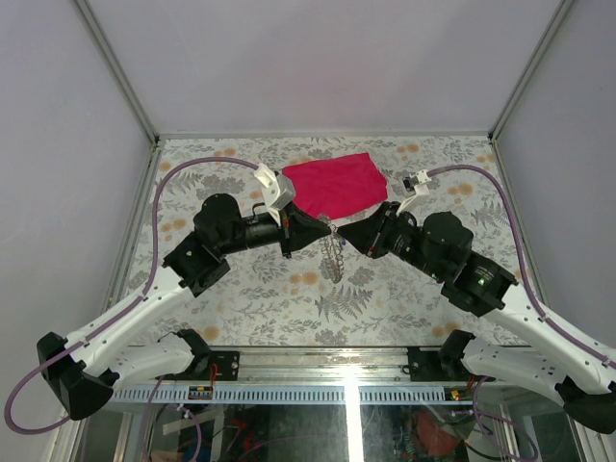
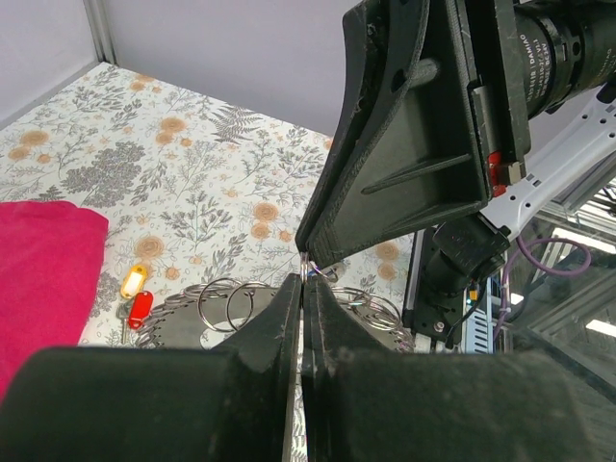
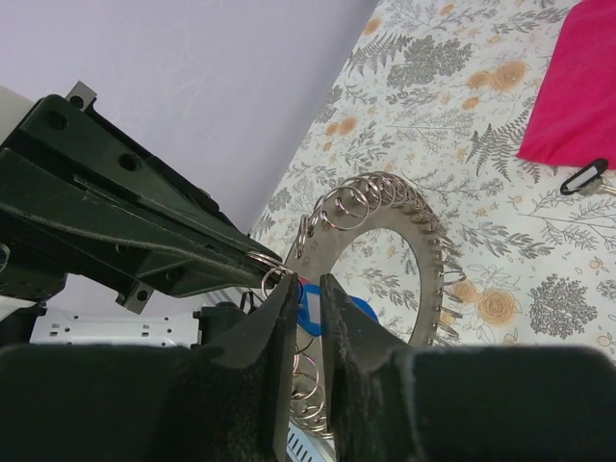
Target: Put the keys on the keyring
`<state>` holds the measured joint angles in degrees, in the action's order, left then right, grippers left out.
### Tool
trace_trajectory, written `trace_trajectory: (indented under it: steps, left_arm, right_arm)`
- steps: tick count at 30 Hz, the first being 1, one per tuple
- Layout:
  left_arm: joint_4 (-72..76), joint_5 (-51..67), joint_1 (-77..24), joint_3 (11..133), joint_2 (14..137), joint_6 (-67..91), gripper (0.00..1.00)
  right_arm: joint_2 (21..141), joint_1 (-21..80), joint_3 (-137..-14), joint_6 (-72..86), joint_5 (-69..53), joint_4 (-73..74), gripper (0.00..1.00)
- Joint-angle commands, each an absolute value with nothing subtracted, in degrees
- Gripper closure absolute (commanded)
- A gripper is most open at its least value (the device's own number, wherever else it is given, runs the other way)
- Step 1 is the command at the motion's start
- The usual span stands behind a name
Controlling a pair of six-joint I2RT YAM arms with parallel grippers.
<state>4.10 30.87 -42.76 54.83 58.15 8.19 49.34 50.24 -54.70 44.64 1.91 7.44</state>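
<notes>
Left claw (image 2: 302, 284) is clamped shut, and at the middle of its own wrist view we see a small wire loop (image 2: 306, 272) pinched at its tips. Right claw (image 3: 308, 292) has its fingers nearly together, with a narrow slit between them. A blue piece (image 3: 310, 306) shows in that slit at lower centre of the right wrist view, and we cannot tell whether the fingers press on it. The 2 claws meet tip to tip at the centre of the top view.

The keyring (image 3: 429, 260) is a flat silver ring with a wide open centre and a row of smaller rings (image 3: 361, 197) along its upper rim. It fills the middle of the right wrist view, just above and right of the right claw's tips. Its left edge comes near the small wire loop, but we cannot tell whether the 2 are joined. In the left wrist view it sits at lower centre, just beyond the left claw's tips.

At the lower left of that view, an orange-tagged key (image 2: 134, 281) and a red-tagged key (image 2: 141, 308) lie beside a pink cloth (image 2: 48, 279).
</notes>
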Motion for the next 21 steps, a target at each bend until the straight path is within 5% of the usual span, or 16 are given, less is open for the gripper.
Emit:
trace_trajectory:
  steps: [1, 11, 21]
  left_arm:
    - [8.65, 31.06, -43.24, 54.76, 56.73, 8.55, 1.00]
    - [8.84, 31.13, -43.17, 54.45, 56.69, 8.44, 1.00]
    - [9.83, 31.62, -43.23, 53.92, 56.34, 8.35, 1.00]
  right_arm:
    - [47.61, 50.01, -54.48, 45.25, 1.83, 2.83, 0.80]
    - [47.03, 50.09, -54.39, 44.46, 2.57, 2.65, 1.00]
    - [47.31, 50.09, -55.11, 43.12, 4.03, 4.97, 1.00]
